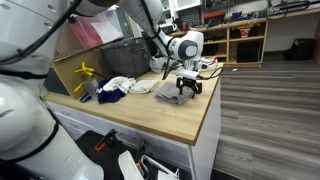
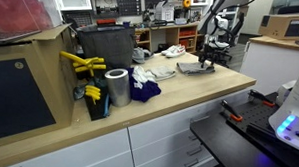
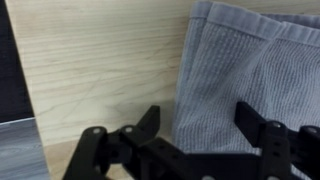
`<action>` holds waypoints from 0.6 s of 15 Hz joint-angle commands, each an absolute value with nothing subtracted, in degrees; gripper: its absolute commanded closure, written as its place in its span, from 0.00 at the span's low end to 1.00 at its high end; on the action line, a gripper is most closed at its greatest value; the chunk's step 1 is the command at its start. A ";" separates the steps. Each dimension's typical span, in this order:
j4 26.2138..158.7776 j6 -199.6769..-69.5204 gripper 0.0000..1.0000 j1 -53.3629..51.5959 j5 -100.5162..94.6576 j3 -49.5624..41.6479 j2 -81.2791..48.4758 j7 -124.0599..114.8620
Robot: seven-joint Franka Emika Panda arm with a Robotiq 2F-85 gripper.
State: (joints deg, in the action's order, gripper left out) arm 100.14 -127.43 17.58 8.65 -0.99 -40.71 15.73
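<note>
Beneath the released hand (image 3: 200,130), between its fingers, lies an edge of the towel (image 3: 240,60); the tabletop (image 3: 100,70) rim runs close.

The wrist view cuts the grey towel (image 3: 235,60) off at bottom and right. In an exterior view the hand (image 1: 187,91) hides part of it.

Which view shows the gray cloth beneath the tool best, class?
The wrist view: the gray cloth fills its right half, ribbed weave plain, on the wooden counter. In both exterior views the cloth is a small distant patch partly behind the tool.
</note>
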 commanded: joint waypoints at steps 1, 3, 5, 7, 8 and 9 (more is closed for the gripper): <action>101.94 -129.77 0.49 18.09 11.89 1.01 -40.43 17.64; 102.23 -129.63 0.65 17.81 12.43 1.42 -40.10 17.76; 102.82 -129.71 0.80 17.17 11.68 1.57 -39.05 17.98; 103.62 -129.81 0.95 15.90 9.67 1.03 -37.49 18.33; 103.96 -129.71 0.99 15.04 8.31 0.47 -36.52 18.04; 104.34 -129.39 1.00 14.17 6.69 -0.05 -35.27 17.67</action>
